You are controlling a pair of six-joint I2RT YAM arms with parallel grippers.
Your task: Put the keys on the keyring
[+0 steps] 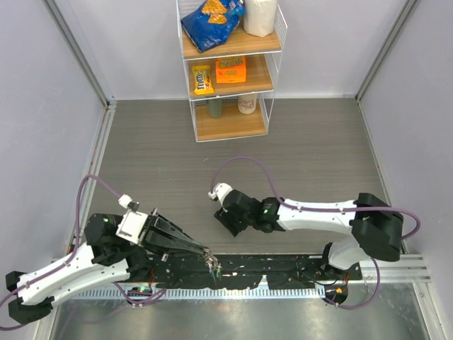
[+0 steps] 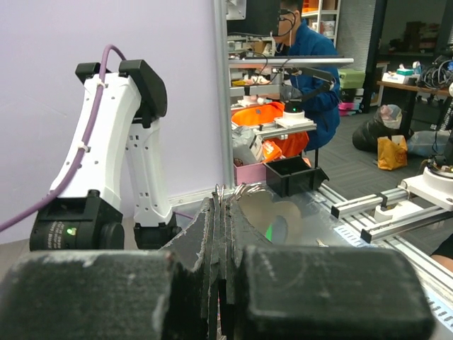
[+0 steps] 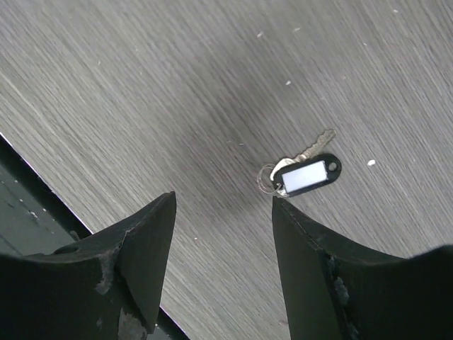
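1. left gripper (image 1: 207, 253): jaws closed on the keyring (image 2: 244, 188) at the table's (image 1: 318, 142) near edge, with a green-headed key (image 1: 216, 270) hanging from it
2. right gripper (image 3: 223, 202): jaws open, poised over a key with a black tag (image 3: 306, 174) lying flat on the table, untouched

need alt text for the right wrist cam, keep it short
A silver key with a black, white-labelled tag lies on the grey wood-grain table, just beyond the open right gripper. The gripper's two dark fingers fill the bottom of the view, with nothing between them.
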